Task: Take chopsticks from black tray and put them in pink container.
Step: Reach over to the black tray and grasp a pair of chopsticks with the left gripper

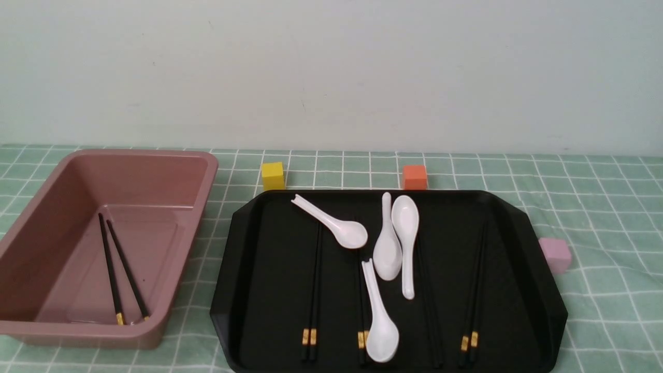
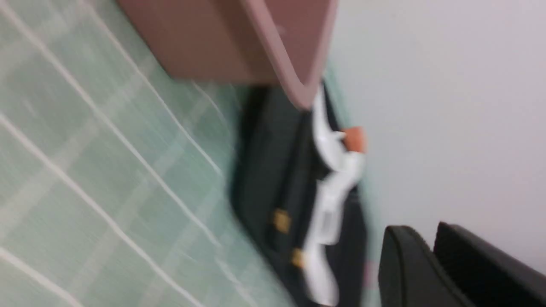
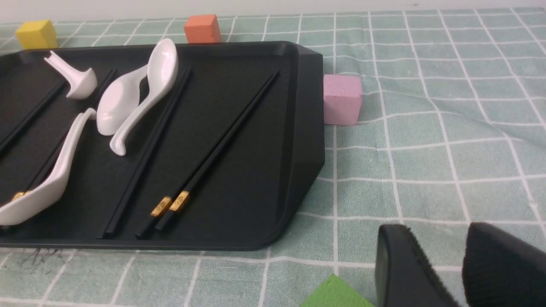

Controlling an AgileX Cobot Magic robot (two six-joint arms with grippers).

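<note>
The pink container (image 1: 77, 176) stands at the left with one pair of chopsticks (image 1: 116, 274) lying inside it. To its right, the black tray (image 1: 259, 269) carries several more pairs, such as one at the left (image 1: 313, 295) and one at the right (image 1: 474, 295). Neither gripper shows in the front view. In the blurred left wrist view, my left gripper (image 2: 422, 228) hangs slightly open and empty, off the corner of the pink container (image 2: 213, 42) and the black tray (image 2: 264, 170). My right gripper (image 3: 437, 230) is open and empty over the cloth, beside the tray (image 3: 264, 204) and its nearest chopsticks (image 3: 222, 140).
Several white spoons (image 1: 339, 225) lie on the tray, some across chopsticks. A yellow cube (image 1: 273, 175) and an orange cube (image 1: 415, 177) sit behind the tray, a pale pink cube (image 1: 555, 254) at its right. A green block (image 3: 337, 294) lies near my right gripper.
</note>
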